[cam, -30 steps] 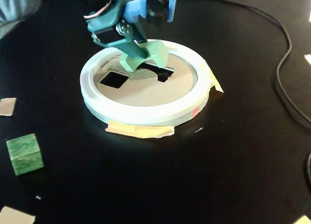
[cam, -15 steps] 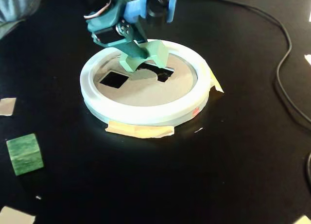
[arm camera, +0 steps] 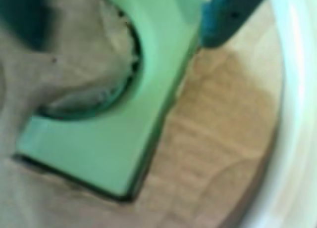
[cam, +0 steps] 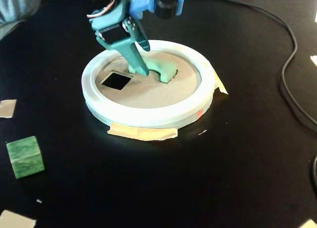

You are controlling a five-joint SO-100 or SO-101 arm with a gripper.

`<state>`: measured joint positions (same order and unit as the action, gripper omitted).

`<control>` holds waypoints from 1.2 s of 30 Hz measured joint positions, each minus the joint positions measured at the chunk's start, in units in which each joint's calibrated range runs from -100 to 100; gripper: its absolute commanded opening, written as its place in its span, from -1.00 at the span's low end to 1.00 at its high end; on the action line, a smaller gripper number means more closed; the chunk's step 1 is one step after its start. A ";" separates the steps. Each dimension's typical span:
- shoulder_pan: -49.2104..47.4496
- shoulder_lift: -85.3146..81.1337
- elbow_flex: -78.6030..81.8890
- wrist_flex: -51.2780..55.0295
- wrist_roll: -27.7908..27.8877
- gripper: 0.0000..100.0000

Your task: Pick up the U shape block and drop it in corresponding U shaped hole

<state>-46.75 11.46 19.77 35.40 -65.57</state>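
The U shape block [arm camera: 114, 154] sits in the U shaped hole [cam: 166, 79] of the tan disc [cam: 148, 94], long axis running lower left to upper right in the wrist view, notch facing upper left. The gripper [cam: 141, 69] stands at the block; its fingers are opening and do not clamp it. A green cube [cam: 25, 156] lies well apart on the black table [cam: 247, 163].

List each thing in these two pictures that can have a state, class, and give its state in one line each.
U shape block: sitting in the U shaped hole, top showing above the disc.
Hand: down at the block; fingers opening.
Square cutout: empty.
Disc: taped to the table.
Dark green cube: loose on the table, untouched.
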 measured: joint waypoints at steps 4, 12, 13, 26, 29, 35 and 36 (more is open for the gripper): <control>0.00 0.00 0.00 0.00 2.00 0.53; 0.00 -3.48 0.00 0.00 9.82 0.53; 0.00 -4.01 0.00 0.00 10.94 0.53; 10.89 -14.36 0.39 7.57 39.41 0.56; 16.18 -17.21 1.66 13.48 45.03 0.54; 31.37 -30.32 9.66 29.00 52.50 0.53; 36.66 -34.77 13.47 31.72 53.58 0.53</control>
<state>-10.09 -23.32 33.24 67.12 -11.99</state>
